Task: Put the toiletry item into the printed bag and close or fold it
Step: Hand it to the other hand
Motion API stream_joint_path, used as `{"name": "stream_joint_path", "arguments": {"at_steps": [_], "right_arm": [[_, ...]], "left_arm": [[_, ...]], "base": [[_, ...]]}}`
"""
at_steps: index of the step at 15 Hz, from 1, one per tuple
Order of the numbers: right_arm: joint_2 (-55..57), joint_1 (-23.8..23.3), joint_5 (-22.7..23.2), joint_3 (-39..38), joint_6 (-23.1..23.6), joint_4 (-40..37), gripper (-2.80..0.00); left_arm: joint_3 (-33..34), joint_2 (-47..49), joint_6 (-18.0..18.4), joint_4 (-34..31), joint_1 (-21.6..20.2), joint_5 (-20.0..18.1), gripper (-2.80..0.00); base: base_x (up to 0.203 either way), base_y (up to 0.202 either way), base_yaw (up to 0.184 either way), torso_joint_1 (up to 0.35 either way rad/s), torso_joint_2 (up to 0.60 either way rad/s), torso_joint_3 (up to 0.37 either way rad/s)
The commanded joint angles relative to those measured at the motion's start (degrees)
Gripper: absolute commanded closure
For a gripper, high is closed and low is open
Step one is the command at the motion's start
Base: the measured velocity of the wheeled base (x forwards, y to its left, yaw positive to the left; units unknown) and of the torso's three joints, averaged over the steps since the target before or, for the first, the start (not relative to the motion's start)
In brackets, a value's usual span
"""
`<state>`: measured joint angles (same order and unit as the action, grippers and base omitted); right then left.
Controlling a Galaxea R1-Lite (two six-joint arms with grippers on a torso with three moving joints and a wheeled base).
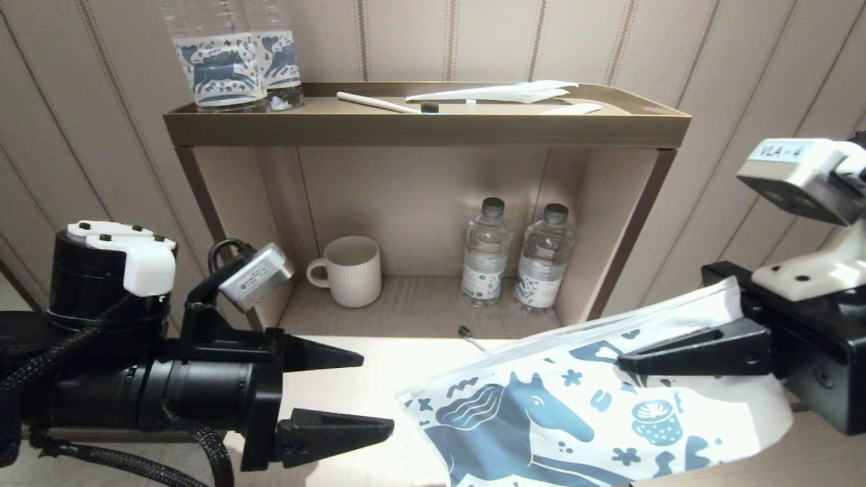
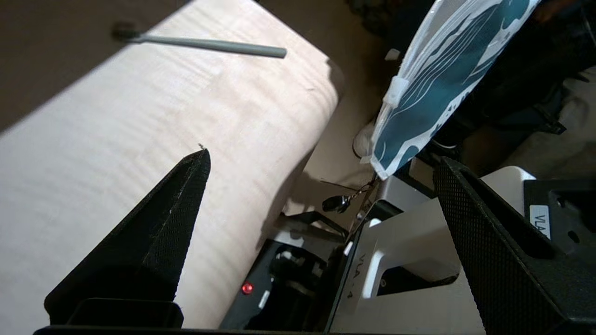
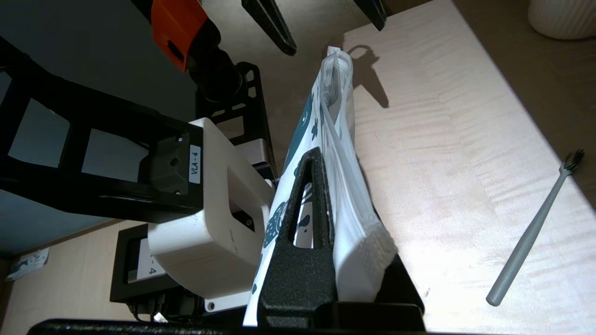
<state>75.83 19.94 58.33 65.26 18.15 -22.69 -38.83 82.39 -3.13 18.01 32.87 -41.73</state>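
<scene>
The printed bag [image 1: 528, 419], white with blue horse and cup motifs, hangs above the front of the counter with my right gripper [image 1: 626, 368] shut on its right end. In the right wrist view the bag [image 3: 337, 139] stands on edge, pinched by the gripper [image 3: 331, 160]. The toothbrush [image 1: 471, 337] lies on the counter behind the bag, only its dark head and a bit of handle showing. It shows whole in the right wrist view [image 3: 535, 232] and the left wrist view [image 2: 200, 44]. My left gripper [image 1: 377, 392] is open and empty, left of the bag's free end [image 2: 437, 79].
The light wooden counter [image 1: 365, 368] fronts a shelf niche with a ribbed mug [image 1: 348, 270] and two small water bottles [image 1: 486, 253]. On the tray [image 1: 426, 128] above are two large bottles [image 1: 230, 61], a cream toothbrush [image 1: 385, 103] and white wrappers [image 1: 500, 93].
</scene>
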Motion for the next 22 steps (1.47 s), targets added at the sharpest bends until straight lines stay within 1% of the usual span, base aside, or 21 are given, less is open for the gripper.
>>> {"name": "stream_joint_path", "arguments": {"at_steps": [1,3,5,11,22], "right_arm": [[0.2,0.1,0.4,1.0,0.1,-0.1,0.00],[0.5,0.1,0.5,2.6,0.1,-0.2,0.00],[1.0,0.5,0.6,3.4,-0.4,-0.2,0.00],[2.3,1.3,1.9,3.2,-0.4,-0.1,0.00],[1.6,1.3,2.0,3.8,-0.4,-0.1,0.00]], "left_arm": [[-0.3,3.4,0.0,3.2,2.9,-0.4,-2.80],[-0.1,5.4,-0.1,6.7,5.0,-0.6,-2.80],[-0.9,6.3,-0.2,8.2,5.5,-0.7,-2.80],[-4.8,7.9,-0.2,8.3,6.3,-1.1,-2.80],[-4.2,7.7,-0.4,8.3,8.3,-1.2,-2.80]], "base": [[0.000,0.000,0.000,0.000,0.00,0.000],[0.000,0.000,0.000,0.000,0.00,0.000],[0.000,0.000,0.000,0.000,0.00,0.000],[0.000,0.000,0.000,0.000,0.00,0.000],[0.000,0.000,0.000,0.000,0.00,0.000]]}}
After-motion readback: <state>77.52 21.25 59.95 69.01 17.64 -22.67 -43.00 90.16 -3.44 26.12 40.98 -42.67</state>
